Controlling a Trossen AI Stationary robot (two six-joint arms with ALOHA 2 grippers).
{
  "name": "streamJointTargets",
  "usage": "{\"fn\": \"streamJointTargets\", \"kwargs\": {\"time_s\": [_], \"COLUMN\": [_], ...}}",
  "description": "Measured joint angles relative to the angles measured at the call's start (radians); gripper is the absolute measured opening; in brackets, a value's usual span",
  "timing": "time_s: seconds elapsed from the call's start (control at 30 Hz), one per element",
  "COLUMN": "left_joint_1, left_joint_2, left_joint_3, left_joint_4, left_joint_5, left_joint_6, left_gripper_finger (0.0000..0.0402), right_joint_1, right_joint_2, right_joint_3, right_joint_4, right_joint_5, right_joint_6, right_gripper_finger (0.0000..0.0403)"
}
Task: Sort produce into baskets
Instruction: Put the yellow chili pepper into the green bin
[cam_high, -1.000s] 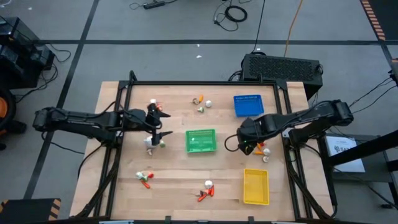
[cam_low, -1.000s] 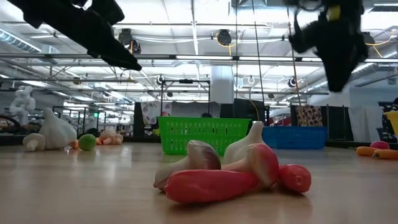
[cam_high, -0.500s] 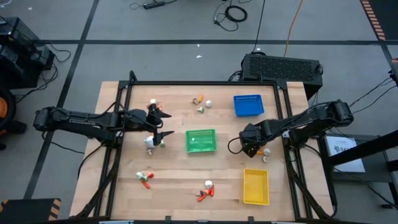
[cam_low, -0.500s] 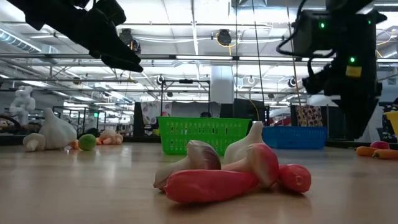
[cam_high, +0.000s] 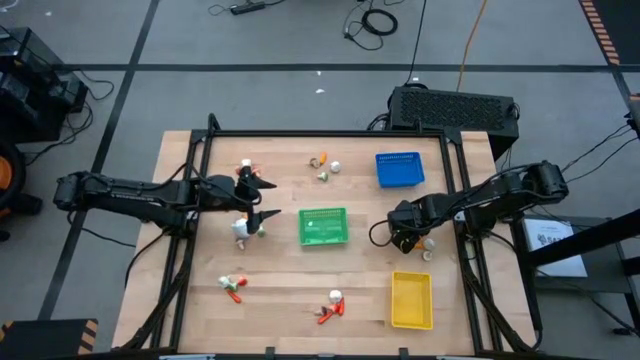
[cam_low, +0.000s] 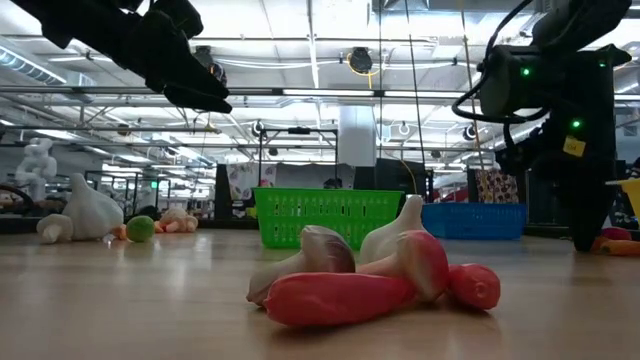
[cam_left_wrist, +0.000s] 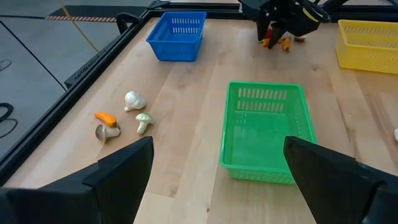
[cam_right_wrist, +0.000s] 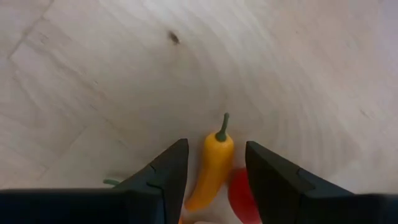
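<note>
My right gripper (cam_right_wrist: 216, 148) is open and low over the table's right side (cam_high: 405, 238). Its two fingers stand on either side of an orange-yellow toy pepper (cam_right_wrist: 210, 175) that lies flat on the wood beside a red piece (cam_right_wrist: 241, 198). My left gripper (cam_high: 262, 200) hangs open and empty above the table's left-centre, over a white and green piece (cam_high: 245, 229). The green basket (cam_high: 323, 226) stands in the middle, the blue basket (cam_high: 398, 168) at the far right and the yellow basket (cam_high: 411, 299) at the near right.
Small groups of produce lie at the far left (cam_high: 246, 167), the far centre (cam_high: 322, 165), the near left (cam_high: 232, 287) and the near centre (cam_high: 333, 305). A white piece (cam_high: 428, 254) lies by my right gripper. A dark frame rail (cam_high: 463, 215) runs along the table's right edge.
My right gripper has gone down and a little toward the table's near edge, onto the pile with the orange-yellow pepper, so that its fingers now reach almost to the tabletop.
</note>
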Motion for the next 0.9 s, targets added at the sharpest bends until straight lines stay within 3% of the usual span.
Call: {"fn": "streamJointTargets", "kwargs": {"time_s": [0.5, 0.77, 0.9], "left_joint_1": [0.0, 0.0, 0.0], "left_joint_2": [0.0, 0.0, 0.0], "left_joint_3": [0.0, 0.0, 0.0], "left_joint_4": [-0.006, -0.041, -0.04], "left_joint_5": [0.0, -0.001, -0.006], "left_joint_6": [0.005, 0.002, 0.002], "left_gripper_finger": [0.0365, 0.0365, 0.0365], "right_joint_1": [-0.005, -0.007, -0.008], "right_joint_2": [-0.003, 0.001, 0.001], "right_joint_3": [-0.012, 0.085, 0.172], "right_joint_4": [0.054, 0.075, 0.175], "right_joint_5": [-0.003, 0.023, 0.029], "right_joint_6": [-0.061, -0.13, -0.198], "right_gripper_finger": [0.0032, 0.0031, 0.0032]}}
